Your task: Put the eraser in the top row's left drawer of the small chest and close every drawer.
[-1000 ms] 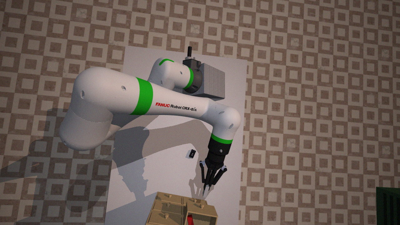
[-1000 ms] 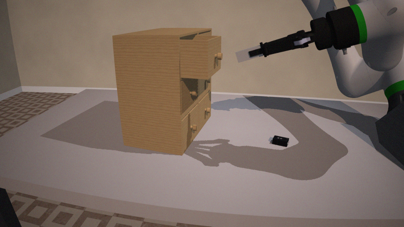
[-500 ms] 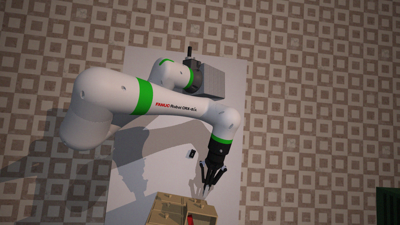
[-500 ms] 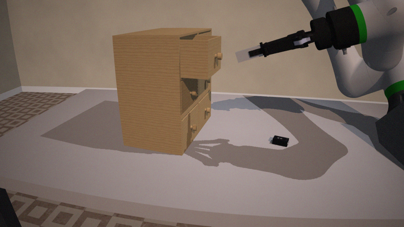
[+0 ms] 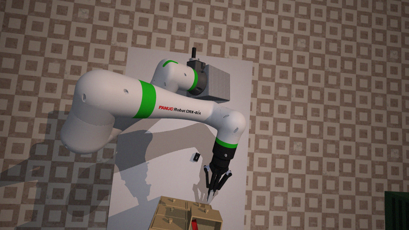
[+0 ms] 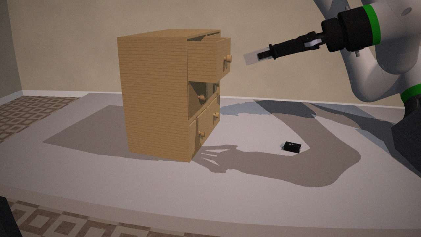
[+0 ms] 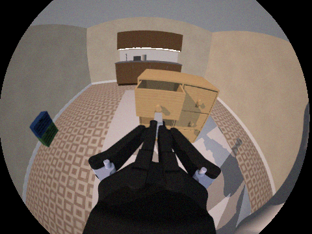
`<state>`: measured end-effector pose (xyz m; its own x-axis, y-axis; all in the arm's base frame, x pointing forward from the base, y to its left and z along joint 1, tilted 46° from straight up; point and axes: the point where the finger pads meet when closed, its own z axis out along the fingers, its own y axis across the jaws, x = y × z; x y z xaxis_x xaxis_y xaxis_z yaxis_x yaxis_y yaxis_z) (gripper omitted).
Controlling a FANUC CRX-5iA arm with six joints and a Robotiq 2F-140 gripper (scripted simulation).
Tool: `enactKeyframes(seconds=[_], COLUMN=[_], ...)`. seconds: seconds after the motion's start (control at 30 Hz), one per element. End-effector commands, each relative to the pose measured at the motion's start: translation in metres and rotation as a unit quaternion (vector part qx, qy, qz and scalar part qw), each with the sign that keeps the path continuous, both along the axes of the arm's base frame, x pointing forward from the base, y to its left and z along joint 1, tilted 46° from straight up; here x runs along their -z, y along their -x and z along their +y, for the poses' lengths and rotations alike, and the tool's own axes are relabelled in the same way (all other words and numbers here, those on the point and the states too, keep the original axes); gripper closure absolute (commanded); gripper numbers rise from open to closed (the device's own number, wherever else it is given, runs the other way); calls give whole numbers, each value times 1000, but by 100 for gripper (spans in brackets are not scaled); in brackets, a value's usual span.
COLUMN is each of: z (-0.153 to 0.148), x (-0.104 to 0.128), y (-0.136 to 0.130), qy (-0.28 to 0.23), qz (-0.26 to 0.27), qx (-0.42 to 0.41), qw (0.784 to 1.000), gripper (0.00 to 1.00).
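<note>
Wooden and pale, your small chest (image 6: 153,94) stands upright on the grey table (image 6: 264,182). Its top-row left drawer (image 6: 207,59) is pulled partway out, knob (image 6: 227,58) facing the arm. From above you can see something red (image 5: 194,224) lying in that open drawer, though you cannot tell what it is. Your gripper (image 6: 250,57) hangs level with that drawer's front, just short of the knob and not touching it. Its fingers are pressed fully together and grip nothing. On the table, a small black block (image 6: 292,146) lies well apart from the chest, between it and the arm's base (image 6: 407,138). The other drawer fronts you can see sit nearly flush.
</note>
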<state>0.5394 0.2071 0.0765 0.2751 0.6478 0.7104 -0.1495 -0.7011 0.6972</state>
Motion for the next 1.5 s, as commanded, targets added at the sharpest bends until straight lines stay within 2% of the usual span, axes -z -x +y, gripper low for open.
enactKeyframes(seconds=[0.0,0.97,1.47], z=[0,-2,-3], x=[0,-5,-9], y=[-2,-32,-59], qy=[0,0,0], qz=[0,0,0], qx=[0,0,0], qw=[1000,1000,1000], gripper=[100,100,100])
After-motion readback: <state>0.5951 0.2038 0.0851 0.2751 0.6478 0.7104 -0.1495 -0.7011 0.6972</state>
